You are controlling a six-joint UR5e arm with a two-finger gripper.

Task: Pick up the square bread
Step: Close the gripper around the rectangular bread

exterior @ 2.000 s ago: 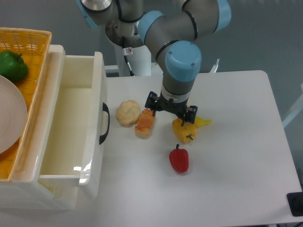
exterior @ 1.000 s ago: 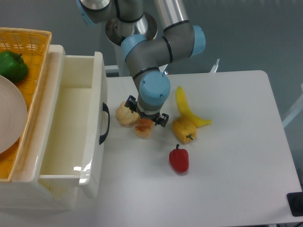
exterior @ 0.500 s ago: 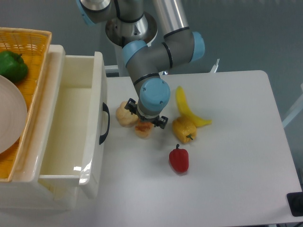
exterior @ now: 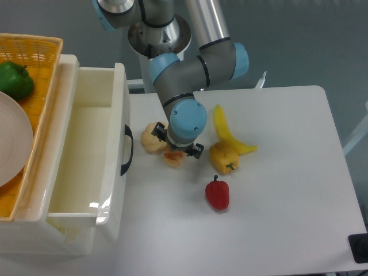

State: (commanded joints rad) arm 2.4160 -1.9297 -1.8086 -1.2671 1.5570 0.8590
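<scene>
The square bread (exterior: 172, 160), an orange-brown toasted loaf, lies on the white table (exterior: 287, 172) just right of the pale bun (exterior: 149, 143). Only its lower end shows, because my gripper (exterior: 176, 149) hangs straight over it and covers the rest. Its black jaw parts stand spread on either side of the loaf, and the gripper looks open. The bread still rests on the table.
A yellow pepper (exterior: 223, 157) and a banana (exterior: 228, 133) lie close to the right, a red pepper (exterior: 217, 194) below them. An open white drawer (exterior: 86, 155) stands at the left with its black handle (exterior: 126, 150). A basket (exterior: 35, 57) holds a green pepper (exterior: 14, 80) and a plate (exterior: 11, 138).
The gripper swung left from above the yellow pepper to above the square bread, then sank much lower over it. The bread has not moved.
</scene>
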